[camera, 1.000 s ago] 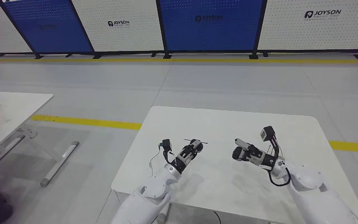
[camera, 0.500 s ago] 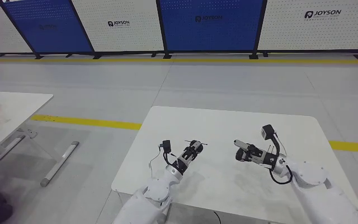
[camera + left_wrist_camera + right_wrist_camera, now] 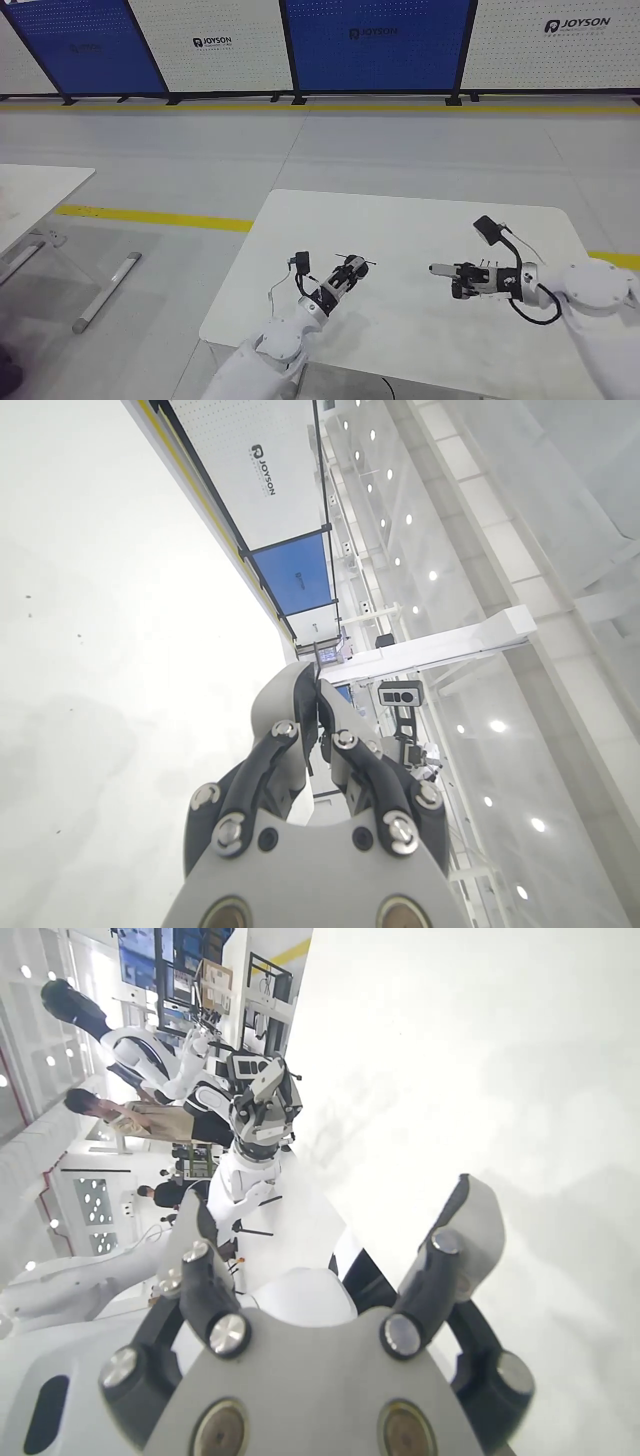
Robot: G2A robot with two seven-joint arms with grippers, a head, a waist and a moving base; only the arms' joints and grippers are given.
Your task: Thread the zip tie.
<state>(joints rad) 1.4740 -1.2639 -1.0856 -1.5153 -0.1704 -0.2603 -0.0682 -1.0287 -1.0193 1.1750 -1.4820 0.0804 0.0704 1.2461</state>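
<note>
A thin black zip tie (image 3: pixel 354 260) sticks out crosswise from my left gripper (image 3: pixel 352 268), which hovers over the near left part of the white table (image 3: pixel 400 215). In the left wrist view the left gripper (image 3: pixel 317 692) is shut on the zip tie (image 3: pixel 316 652), with a short end poking past the tips. To its right, a gap apart, my right gripper (image 3: pixel 440 269) points toward it. The right gripper (image 3: pixel 330 1208) is open and holds nothing. Farther off, the right wrist view also shows the left gripper (image 3: pixel 264 1100).
The table's near edge (image 3: pixel 300 350) lies just below the left arm. A second white table (image 3: pixel 40 190) stands off to the left across the floor. Blue and white panels (image 3: pixel 380 45) line the back.
The right arm has swung out to the right and its gripper has turned to point level at the left gripper. The left gripper has drifted slightly nearer, still holding the zip tie.
</note>
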